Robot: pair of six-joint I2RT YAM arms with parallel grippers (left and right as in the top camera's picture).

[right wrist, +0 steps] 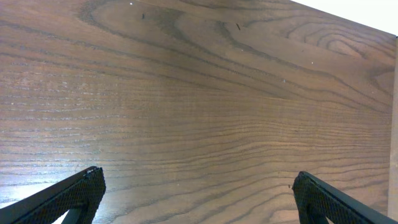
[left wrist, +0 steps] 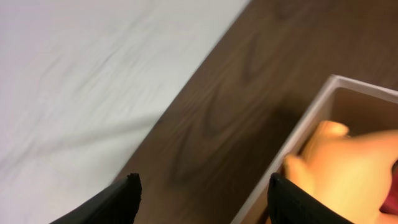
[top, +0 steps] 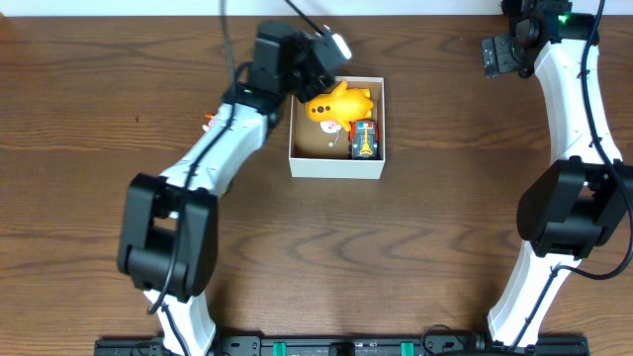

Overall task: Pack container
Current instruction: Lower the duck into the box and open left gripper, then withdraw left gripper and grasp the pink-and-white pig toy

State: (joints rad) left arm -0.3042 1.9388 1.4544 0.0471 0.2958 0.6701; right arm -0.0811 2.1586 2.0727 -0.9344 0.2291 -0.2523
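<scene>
The container (top: 336, 166) is a square white-walled box with a brown inside, at the table's middle back. In it lie a yellow toy (top: 339, 103) and a small red, blue and yellow car (top: 364, 140). My left gripper (top: 318, 81) hangs open over the box's back left corner, with nothing between its fingers. In the left wrist view the left gripper (left wrist: 202, 186) straddles the container's white wall (left wrist: 311, 118), with the blurred yellow toy (left wrist: 348, 168) just inside by the right finger. My right gripper (top: 492, 54) is far off at the back right. In its own wrist view the right gripper (right wrist: 196, 180) stands wide open above bare wood.
A small orange object (top: 210, 121) lies on the wood beside the left arm. A white wall surface (left wrist: 93, 74) borders the table's back edge. Both arms' bases stand at the front edge.
</scene>
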